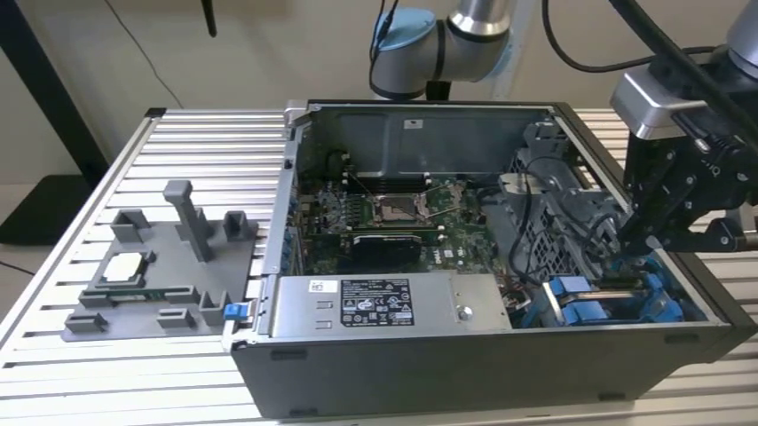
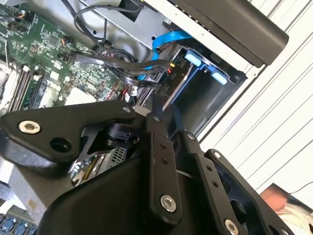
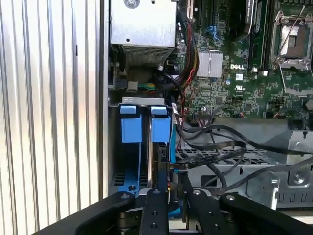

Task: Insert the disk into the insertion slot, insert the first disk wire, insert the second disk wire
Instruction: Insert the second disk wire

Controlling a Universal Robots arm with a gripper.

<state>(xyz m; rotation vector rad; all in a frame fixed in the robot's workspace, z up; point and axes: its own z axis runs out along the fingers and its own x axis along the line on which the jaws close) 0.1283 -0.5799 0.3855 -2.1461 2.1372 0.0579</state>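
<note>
The open computer case [image 1: 474,364] lies on a slatted table. At its corner on the exterior view's right, the blue carrier of the disk [image 1: 592,311] sits down in the insertion slot [image 1: 645,284] of the drive cage. In the first wrist view two blue carrier tabs [image 3: 160,129] stand side by side at the bay's mouth. My gripper [image 1: 645,244] reaches into the case just over that bay. Its fingers [image 3: 156,205] are open at the plug end of a black disk wire [image 3: 210,157], right beside the carrier. A blue flat cable [image 2: 166,41] runs past.
The grey power-supply box [image 1: 385,304] lies along the case's near wall, with the green motherboard [image 1: 391,213] behind it. Loose black cables [image 2: 102,58] loop over a perforated metal cage [image 3: 244,161]. A grey parts fixture [image 1: 166,266] stands on the table at the exterior view's left.
</note>
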